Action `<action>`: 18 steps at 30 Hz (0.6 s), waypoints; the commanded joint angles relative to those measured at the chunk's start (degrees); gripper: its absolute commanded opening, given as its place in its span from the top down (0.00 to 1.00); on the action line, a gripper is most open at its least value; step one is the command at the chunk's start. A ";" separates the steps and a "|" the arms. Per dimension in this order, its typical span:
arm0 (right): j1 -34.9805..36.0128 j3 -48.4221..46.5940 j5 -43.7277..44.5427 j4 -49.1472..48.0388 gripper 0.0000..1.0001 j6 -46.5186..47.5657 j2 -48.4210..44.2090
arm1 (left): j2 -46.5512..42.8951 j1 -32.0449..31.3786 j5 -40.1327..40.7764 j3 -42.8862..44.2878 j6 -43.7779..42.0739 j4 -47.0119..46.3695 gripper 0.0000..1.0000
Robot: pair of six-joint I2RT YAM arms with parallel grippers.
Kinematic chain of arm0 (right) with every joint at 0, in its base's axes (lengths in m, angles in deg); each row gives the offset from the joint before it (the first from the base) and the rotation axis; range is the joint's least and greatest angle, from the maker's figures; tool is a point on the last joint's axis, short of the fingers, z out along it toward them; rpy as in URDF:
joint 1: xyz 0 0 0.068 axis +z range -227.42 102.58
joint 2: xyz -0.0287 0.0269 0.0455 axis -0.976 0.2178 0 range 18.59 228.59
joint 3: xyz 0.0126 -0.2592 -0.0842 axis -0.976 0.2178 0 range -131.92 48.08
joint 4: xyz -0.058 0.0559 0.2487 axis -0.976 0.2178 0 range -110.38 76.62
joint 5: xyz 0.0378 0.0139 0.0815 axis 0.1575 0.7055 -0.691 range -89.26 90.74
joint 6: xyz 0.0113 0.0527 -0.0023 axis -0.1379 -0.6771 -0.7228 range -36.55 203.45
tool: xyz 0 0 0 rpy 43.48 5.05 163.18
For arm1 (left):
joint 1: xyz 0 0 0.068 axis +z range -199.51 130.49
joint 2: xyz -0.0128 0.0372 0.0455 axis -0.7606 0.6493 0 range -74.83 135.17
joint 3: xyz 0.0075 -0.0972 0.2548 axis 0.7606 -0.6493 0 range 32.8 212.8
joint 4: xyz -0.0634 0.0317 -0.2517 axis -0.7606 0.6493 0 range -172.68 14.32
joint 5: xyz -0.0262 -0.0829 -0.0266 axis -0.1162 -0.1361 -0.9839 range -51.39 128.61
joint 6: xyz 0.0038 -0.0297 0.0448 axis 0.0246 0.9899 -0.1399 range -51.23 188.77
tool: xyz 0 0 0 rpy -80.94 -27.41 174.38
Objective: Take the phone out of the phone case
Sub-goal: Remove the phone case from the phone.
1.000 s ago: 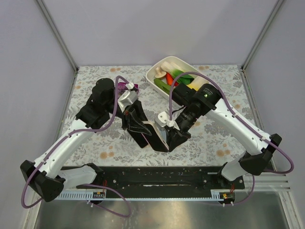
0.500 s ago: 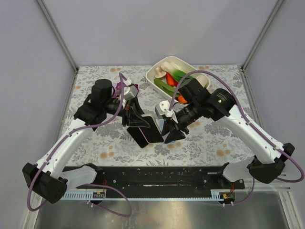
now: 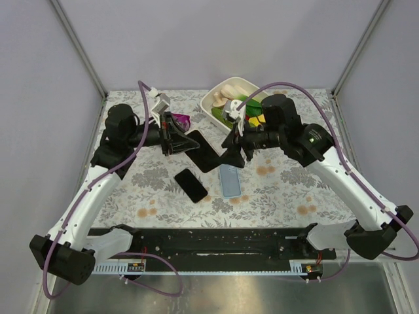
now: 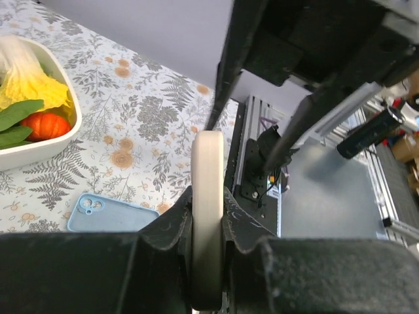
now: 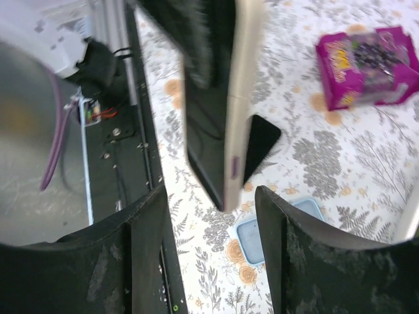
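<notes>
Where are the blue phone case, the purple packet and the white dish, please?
blue phone case [image 3: 230, 181]: top external view, middle of its flat panel.
purple packet [image 5: 366, 65]: right wrist view, centre of its printed face.
white dish [image 4: 46, 147]: left wrist view, its outer wall.

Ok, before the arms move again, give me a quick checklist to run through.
1. Grip: left gripper shut on phone edge, ok.
2. Second arm free: right gripper open, not clamping the phone, ok.
3. Separation: blue case lies flat on the table, apart from the phone, ok.
4. Case empty: cannot tell.
5. Set-down path: black slab lies near, clearance cannot tell.
</notes>
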 commanded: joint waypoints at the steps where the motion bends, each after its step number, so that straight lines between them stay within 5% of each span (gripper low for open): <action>1: -5.18 5.74 -0.67 -15.46 0.35 -12.65 -0.27 | -1.79 1.02 6.96 3.55 9.74 -8.25 1.00; 5: -5.63 6.82 -2.00 -19.43 0.35 -14.41 1.22 | -1.35 2.78 10.48 5.06 15.79 -11.22 1.00; 6: -5.89 7.78 -2.35 -21.10 0.35 -15.64 -8.18 | -1.18 3.57 11.01 5.14 18.51 -12.37 1.00; 7: -6.41 8.31 -2.70 -22.69 0.35 -16.78 1.39 | -0.92 3.75 11.45 5.40 19.67 -13.34 1.00; 18: -8.61 11.04 -18.34 -40.09 0.40 -31.20 7.81 | -1.44 4.46 11.28 -1.35 31.27 -29.86 1.00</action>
